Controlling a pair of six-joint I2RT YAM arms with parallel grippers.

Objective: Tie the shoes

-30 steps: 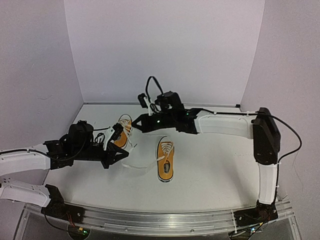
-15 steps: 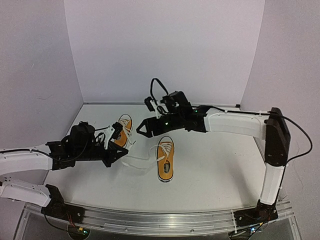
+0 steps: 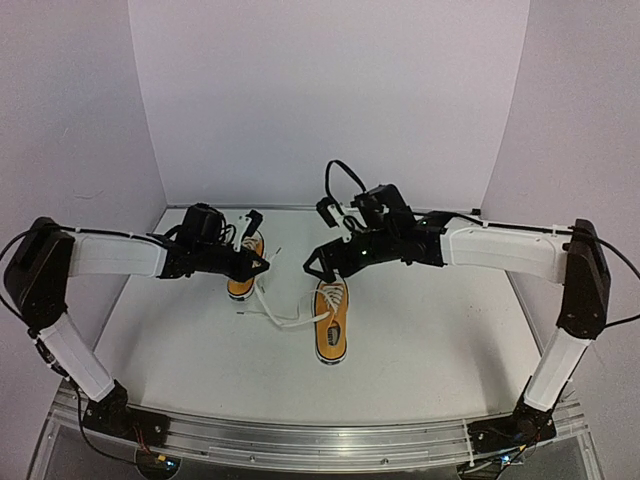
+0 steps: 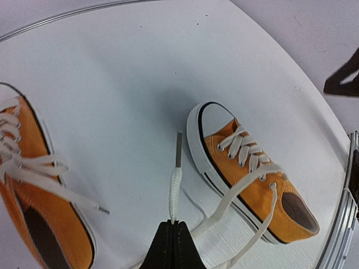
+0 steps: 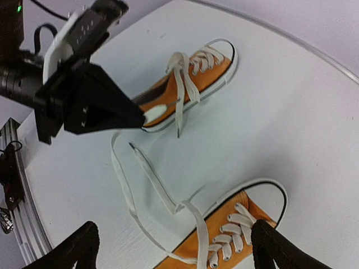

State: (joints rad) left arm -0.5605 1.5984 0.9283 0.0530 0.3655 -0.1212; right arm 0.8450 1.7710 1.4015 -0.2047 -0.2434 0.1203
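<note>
Two orange shoes with white laces lie on the white table: the far one point(image 3: 240, 288) point(image 5: 196, 73) and the near one point(image 3: 332, 325) point(image 4: 252, 179) point(image 5: 235, 235). My left gripper point(image 3: 262, 265) point(image 4: 174, 224) hovers by the far shoe's heel, shut on a white lace point(image 4: 175, 188) of the near shoe. The lace's tip sticks out past the fingertips. The near shoe's laces trail loose across the table between the two shoes. My right gripper point(image 3: 312, 266) point(image 5: 176, 252) hangs wide open above the near shoe's toe, with nothing between its fingers.
Pale walls close in the table at the back and both sides. A metal rail point(image 3: 320, 440) point(image 4: 342, 213) runs along the near edge. The far shoe's own laces point(image 5: 180, 84) lie untied across its top.
My left arm has swung from the near left to the far shoe's heel, carrying the lace. My right gripper has opened and drawn back rightward from the far shoe to above the near one.
</note>
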